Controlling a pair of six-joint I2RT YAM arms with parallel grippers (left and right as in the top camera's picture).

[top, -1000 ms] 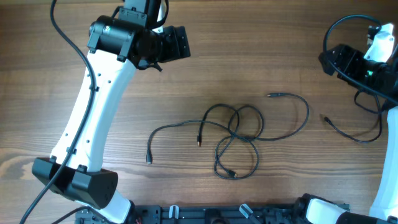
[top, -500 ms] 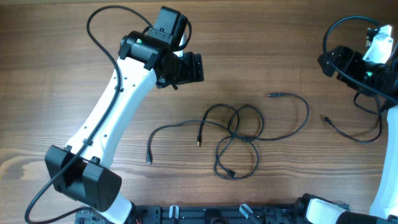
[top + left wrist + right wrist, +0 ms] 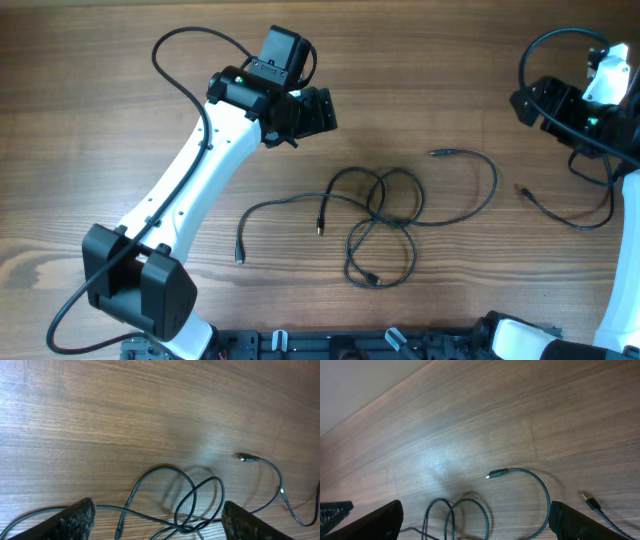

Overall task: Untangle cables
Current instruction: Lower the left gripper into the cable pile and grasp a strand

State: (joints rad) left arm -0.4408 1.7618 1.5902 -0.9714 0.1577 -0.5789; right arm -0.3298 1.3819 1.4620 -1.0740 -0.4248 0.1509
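I record that my left hand (image 3: 320, 112), spread and empty, has moved down and slightly right to near the cables (image 3: 381, 217), which lie tangled mid-counter and untouched, so no untangling has begun.

Bare surface (image 3: 450, 80) lies open all round the tangled cables (image 3: 385, 215). Left gripper (image 3: 325, 112) hangs near them, not touching. A single cable (image 3: 565, 215) lies well right, crowding the right arm (image 3: 625, 260).

Wood-grain table (image 3: 480, 60), soft glare patches; pale surface (image 3: 355, 380) beyond edge, possibly wall.
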